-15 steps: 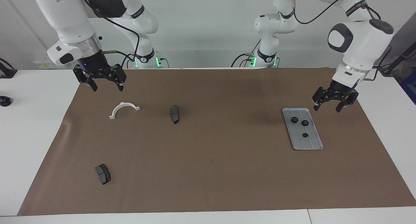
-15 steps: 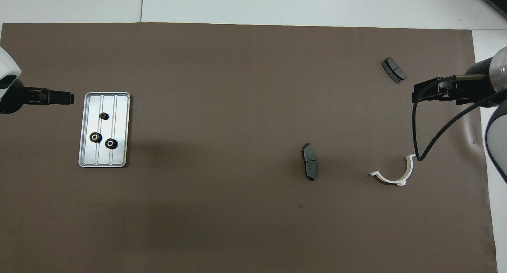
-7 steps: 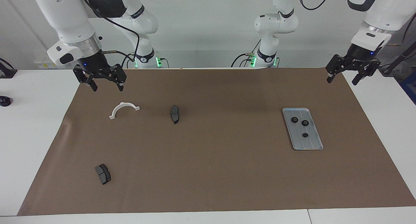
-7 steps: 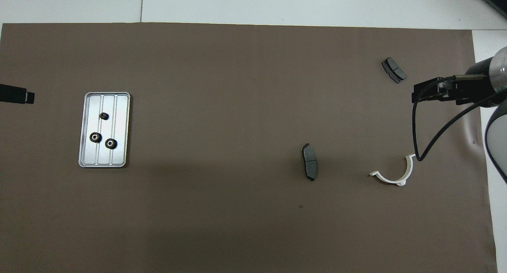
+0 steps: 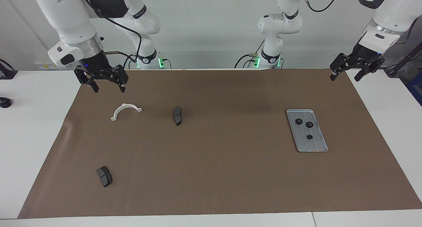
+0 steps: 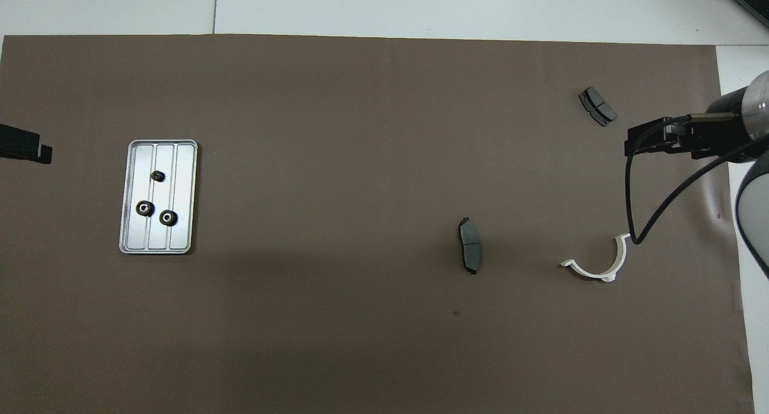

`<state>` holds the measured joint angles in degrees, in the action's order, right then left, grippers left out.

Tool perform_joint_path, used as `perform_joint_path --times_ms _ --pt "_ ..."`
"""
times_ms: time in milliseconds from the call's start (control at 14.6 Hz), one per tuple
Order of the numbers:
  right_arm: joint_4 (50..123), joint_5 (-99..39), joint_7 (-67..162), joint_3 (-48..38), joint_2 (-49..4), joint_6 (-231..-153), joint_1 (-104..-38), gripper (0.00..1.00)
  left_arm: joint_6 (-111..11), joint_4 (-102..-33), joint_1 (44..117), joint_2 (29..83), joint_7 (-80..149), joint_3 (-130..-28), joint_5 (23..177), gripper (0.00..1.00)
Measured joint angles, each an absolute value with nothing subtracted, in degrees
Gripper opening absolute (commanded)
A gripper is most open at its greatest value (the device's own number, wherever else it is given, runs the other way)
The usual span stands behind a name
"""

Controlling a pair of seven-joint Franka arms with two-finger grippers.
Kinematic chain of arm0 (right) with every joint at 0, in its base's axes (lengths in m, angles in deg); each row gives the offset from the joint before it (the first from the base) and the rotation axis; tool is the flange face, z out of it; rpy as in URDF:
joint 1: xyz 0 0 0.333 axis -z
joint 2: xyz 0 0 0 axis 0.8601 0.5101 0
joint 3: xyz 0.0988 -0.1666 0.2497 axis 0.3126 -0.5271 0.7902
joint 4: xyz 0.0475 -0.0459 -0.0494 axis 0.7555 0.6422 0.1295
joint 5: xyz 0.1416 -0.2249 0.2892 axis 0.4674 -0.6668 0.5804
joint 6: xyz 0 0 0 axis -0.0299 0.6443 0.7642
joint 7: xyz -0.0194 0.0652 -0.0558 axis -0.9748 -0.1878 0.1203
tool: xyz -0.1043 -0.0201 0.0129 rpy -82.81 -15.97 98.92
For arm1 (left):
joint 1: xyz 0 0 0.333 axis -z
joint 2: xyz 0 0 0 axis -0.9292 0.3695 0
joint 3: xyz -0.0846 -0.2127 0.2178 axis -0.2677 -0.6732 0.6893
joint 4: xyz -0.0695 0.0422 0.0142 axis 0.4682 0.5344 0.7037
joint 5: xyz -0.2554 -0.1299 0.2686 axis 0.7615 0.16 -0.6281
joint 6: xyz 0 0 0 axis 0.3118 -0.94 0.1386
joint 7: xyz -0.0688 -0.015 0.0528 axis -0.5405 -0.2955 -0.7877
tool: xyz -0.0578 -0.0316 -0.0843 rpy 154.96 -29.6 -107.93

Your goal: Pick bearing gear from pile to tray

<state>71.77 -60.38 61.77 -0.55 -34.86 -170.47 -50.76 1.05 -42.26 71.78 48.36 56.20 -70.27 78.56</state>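
Observation:
The silver tray (image 5: 317,144) lies on the brown mat toward the left arm's end; it also shows in the overhead view (image 6: 181,179). Three black gears (image 5: 309,124) sit in it, apart from one another (image 6: 167,217). My left gripper (image 5: 345,76) is open and empty, raised over the mat's corner by the robots; only its tip shows in the overhead view (image 6: 30,148). My right gripper (image 5: 108,87) is open and empty, raised over the mat by the white half-ring (image 5: 126,110).
Two dark brake pads lie on the mat: one (image 5: 177,115) beside the half-ring toward the mat's middle, one (image 5: 104,176) farther from the robots. In the overhead view they are here (image 6: 470,253) and here (image 6: 597,106), the half-ring (image 6: 598,265) nearer.
My left gripper has risen from beside the tray and drawn back toward the robots, empty. The right arm has not moved.

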Motion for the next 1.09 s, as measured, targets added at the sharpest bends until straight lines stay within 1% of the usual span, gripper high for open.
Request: perform_joint_path --times_ms 342,821,1094 --pt "71.8 -60.4 61.8 -0.6 -34.9 -170.5 -50.8 1.00 1.6 -46.0 71.8 45.7 56.2 -70.2 78.6 1.00" --pt "71.8 -60.4 61.8 -0.6 -34.9 -170.5 -50.8 1.00 -0.1 -48.6 71.8 44.9 56.2 -70.2 76.4 1.00" --pt "71.8 -60.4 61.8 -0.6 -34.9 -170.5 -50.8 1.00 -1.3 -48.7 71.8 44.7 56.1 -70.2 76.1 1.00"
